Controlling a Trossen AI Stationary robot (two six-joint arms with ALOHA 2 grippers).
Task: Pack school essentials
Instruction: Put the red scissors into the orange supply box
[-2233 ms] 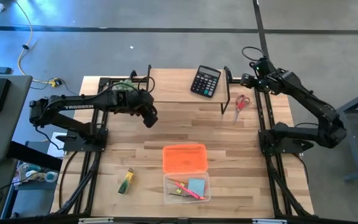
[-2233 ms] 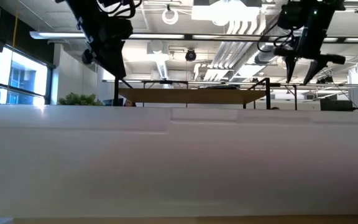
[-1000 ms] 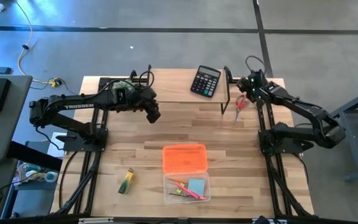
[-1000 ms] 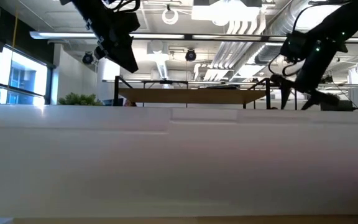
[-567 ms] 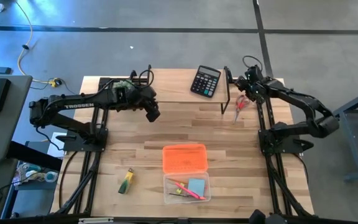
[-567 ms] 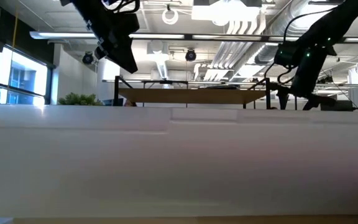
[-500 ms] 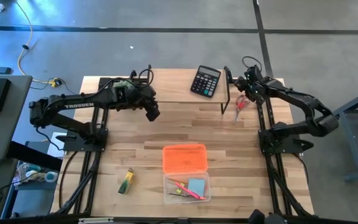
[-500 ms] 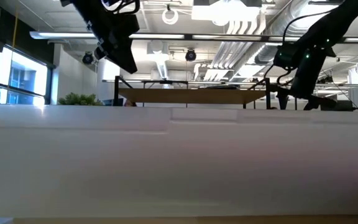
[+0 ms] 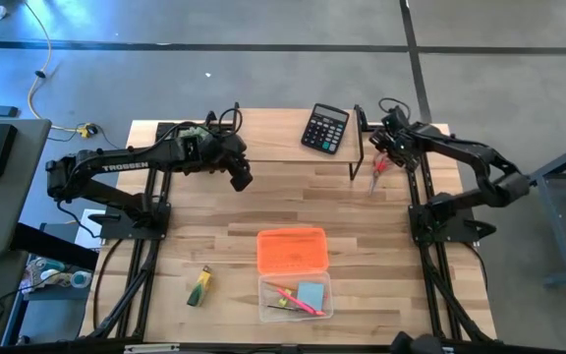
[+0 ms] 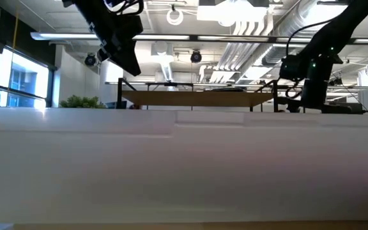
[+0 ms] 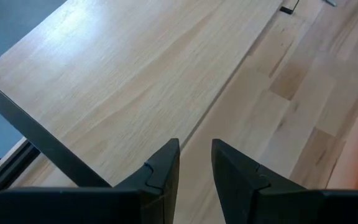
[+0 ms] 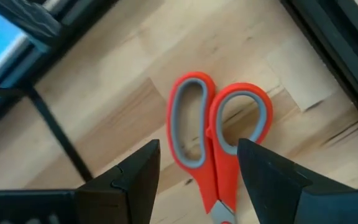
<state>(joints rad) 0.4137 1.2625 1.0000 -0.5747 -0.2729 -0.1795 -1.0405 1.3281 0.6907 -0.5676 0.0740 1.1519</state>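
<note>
**A:** Two arms over one wooden table (image 9: 263,197): how do they stand, seen from above?

**B:** The left gripper (image 9: 243,181) hangs above bare boards at about ten o'clock from the table's centre. Its fingers (image 11: 163,165) stand a narrow gap apart, grasping nothing. The right gripper (image 9: 388,147) is low over the table at about two o'clock.

**A:** And its state?

**B:** Released. In the right wrist view its fingers (image 12: 138,168) stand spread either side of the handle loops of the red-handled scissors (image 12: 219,155), not closed on them.

**A:** The remaining items, largest first?

**B:** An orange lid (image 9: 291,250) lies at six o'clock. Just nearer the table's front edge, touching it, is a clear box (image 9: 262,295). The black calculator (image 9: 324,128) lies at one o'clock. The scissors (image 9: 380,165) lie flat at two o'clock. The green-yellow marker (image 9: 198,286) lies at seven o'clock, well apart from the box. Inside the box are the light-blue note pad (image 9: 311,294) and, beside it, the pink pen (image 9: 298,304).
</note>
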